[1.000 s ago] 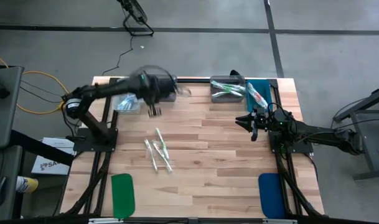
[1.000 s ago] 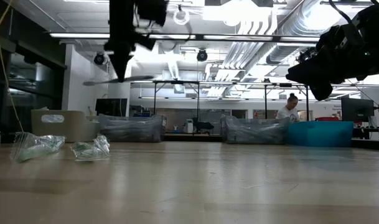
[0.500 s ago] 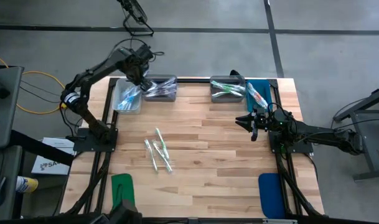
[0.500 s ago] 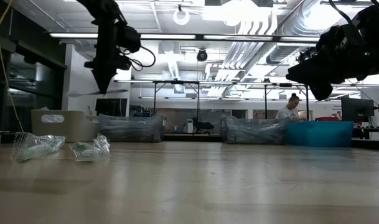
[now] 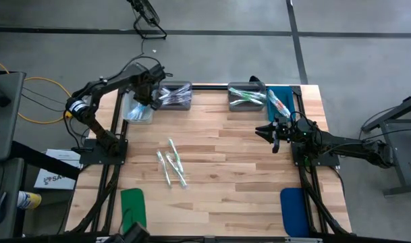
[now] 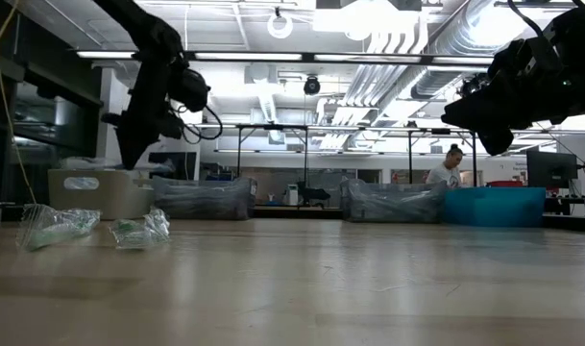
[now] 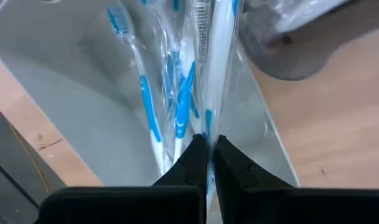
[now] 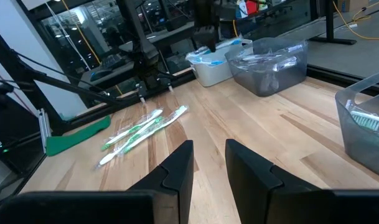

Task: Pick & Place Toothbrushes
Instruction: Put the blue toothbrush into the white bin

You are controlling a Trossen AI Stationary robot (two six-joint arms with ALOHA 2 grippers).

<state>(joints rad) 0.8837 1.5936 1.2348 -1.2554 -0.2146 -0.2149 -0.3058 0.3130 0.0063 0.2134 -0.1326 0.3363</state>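
My left gripper (image 5: 144,95) hangs over the white bin (image 5: 137,110) at the table's far left and is shut on a clear-wrapped toothbrush with blue accents (image 7: 215,59). More blue toothbrushes (image 7: 145,99) lie in that bin. Several green-accented toothbrushes (image 5: 171,163) lie flat on the wood near the table's middle; they also show in the low view (image 6: 141,231) and the right wrist view (image 8: 142,127). My right gripper (image 5: 271,135) waits open above the table's right half, touching nothing (image 8: 208,165). My left gripper pinches the wrapped toothbrush between its two fingers at its blue-marked handle end (image 7: 208,127). The fingers (image 7: 195,155) come from above, pointing down. The toothbrush reaches out level from them over the bin's inside, lifted clear of the table.
A grey bin (image 5: 175,96) stands right of the white one. At the far right are a grey bin with green toothbrushes (image 5: 246,96) and a blue bin (image 5: 280,102). A green pad (image 5: 133,209) and a blue pad (image 5: 293,210) lie at the near edge. A person (image 6: 449,165) is in the room behind.
My left gripper has carried the toothbrush from in front of the grey bin toward the far edge, then swung left and come down over the white bin. It has stayed shut on the toothbrush throughout. The right arm has kept still.
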